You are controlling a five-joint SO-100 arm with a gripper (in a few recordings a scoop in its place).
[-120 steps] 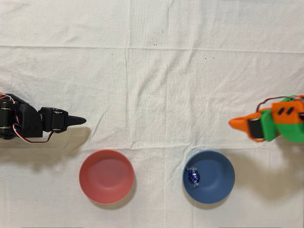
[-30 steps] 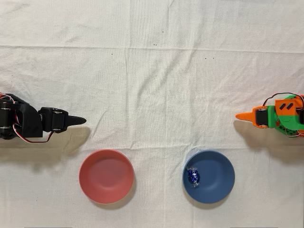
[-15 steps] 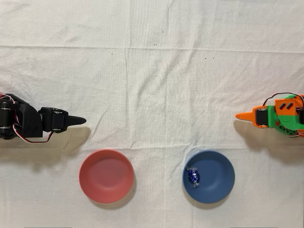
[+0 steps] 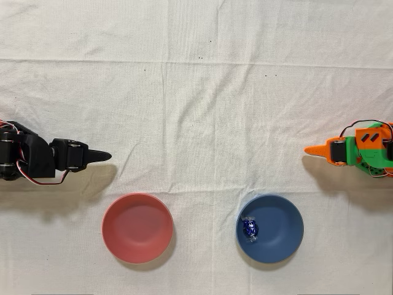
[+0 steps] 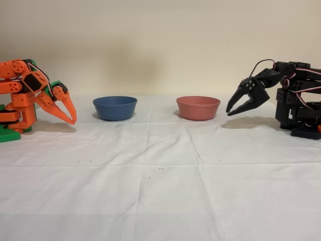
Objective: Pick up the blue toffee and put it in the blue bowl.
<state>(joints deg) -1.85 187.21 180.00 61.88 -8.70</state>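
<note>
1. Overhead view: the small round toffee in shiny dark-blue foil [image 4: 250, 228] lies inside the round matte dark-blue bowl [image 4: 284, 228], in its left part. The same-sized red-pink bowl [image 4: 137, 228] sits well apart to the left, on the creased white cloth [image 4: 196, 104].
2. Overhead view: the orange two-finger gripper [image 4: 314, 149] is at the right edge, well clear of the dark-blue bowl. Four seconds ago it was higher and nearer the bowl; over the last second nothing has shifted. The black arm [image 4: 43, 158] stands idle at the left.
3. Fixed view: the orange gripper [image 5: 73, 120] points down at the left beside the dark-blue bowl [image 5: 115, 108], its fingers pressed together at the tips, holding nothing.
</note>
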